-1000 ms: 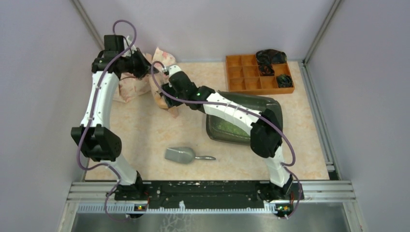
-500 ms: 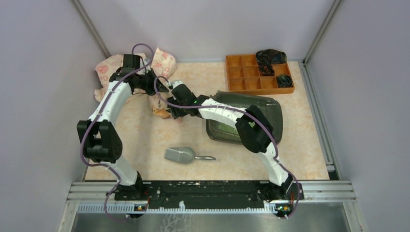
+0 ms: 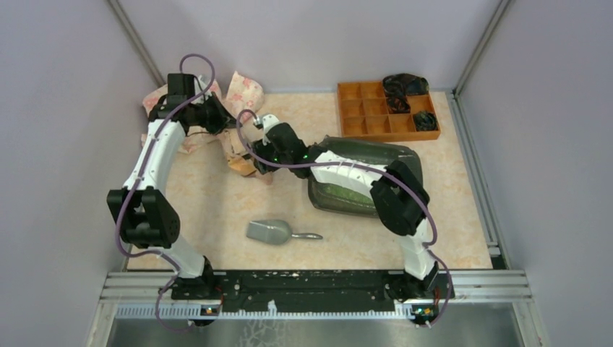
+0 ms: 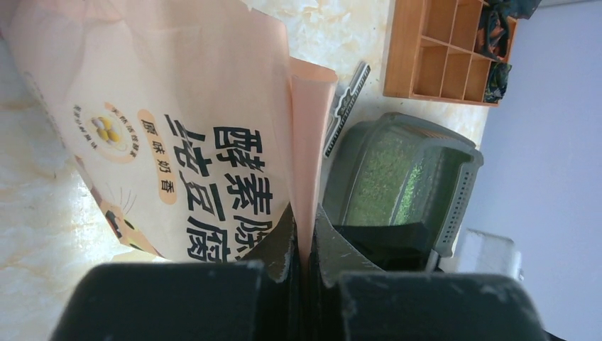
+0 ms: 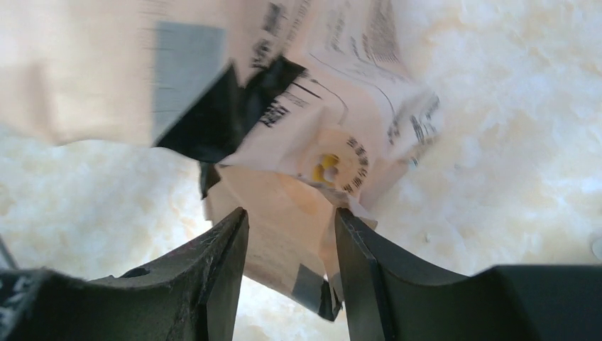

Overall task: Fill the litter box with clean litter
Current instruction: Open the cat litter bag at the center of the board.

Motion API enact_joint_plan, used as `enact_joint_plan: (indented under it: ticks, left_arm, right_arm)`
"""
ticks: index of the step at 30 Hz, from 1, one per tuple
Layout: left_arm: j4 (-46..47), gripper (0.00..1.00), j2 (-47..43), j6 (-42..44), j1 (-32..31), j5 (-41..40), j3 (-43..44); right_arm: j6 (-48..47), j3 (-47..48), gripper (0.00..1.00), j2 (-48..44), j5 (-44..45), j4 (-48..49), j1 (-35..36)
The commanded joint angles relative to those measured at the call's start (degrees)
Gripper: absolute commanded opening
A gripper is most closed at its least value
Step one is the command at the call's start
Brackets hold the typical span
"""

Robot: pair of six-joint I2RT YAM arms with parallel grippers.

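Now the left end effector (image 4: 304, 238) is pinching tightly closed on a folded edge of the peach paper bag (image 4: 177, 142), while the right end effector (image 5: 289, 220) is reaching for the bag's lower corner with its half-spread fingers. Just right of both, touching neither, the litter box (image 3: 405, 160) is sitting on the table (image 3: 217, 195), holding a layer of clean litter (image 4: 383, 177).

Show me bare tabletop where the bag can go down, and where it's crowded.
Free: the table between the left arm and the scoop; the strip right of the litter box; the back gap between bag and orange organiser. Crowded: back left, where the left gripper and right gripper meet the bag.
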Motion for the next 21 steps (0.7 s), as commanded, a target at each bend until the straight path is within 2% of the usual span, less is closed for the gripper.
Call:
enact_joint_plan:
  ticks: [1, 3, 9, 14, 19, 21]
  left_arm:
    - [-1.40, 0.00, -2.85, -0.07, 0.25, 5.39, 2.73]
    - [-0.94, 0.00, -2.59, -0.23, 0.62, 7.92, 2.46]
    - [2.73, 0.00, -2.02, -2.76, 1.73, 17.17, 0.69]
    - [3.47, 0.00, -2.07, -3.64, 1.85, 20.77, 0.72]
    - [3.22, 0.00, -2.32, -3.88, 1.85, 21.08, 0.65]
    - [3.00, 0.00, -2.56, -3.67, 1.84, 20.63, -0.07]
  right_arm:
    - [-2.71, -3.58, 0.49, -7.26, -5.47, 14.48, -0.06]
    - [-2.80, -1.61, 0.49, -6.92, -5.32, 12.83, -0.03]
    - [-4.66, 14.19, 0.48, 3.68, -4.50, -1.27, 0.02]
    - [-3.79, 26.93, 0.43, 10.15, 4.96, -16.72, 0.45]
    - [-4.50, 28.20, 0.38, 9.43, 9.10, -24.74, 1.26]
    - [-5.43, 26.90, 0.44, 8.66, 8.60, -27.37, 1.48]
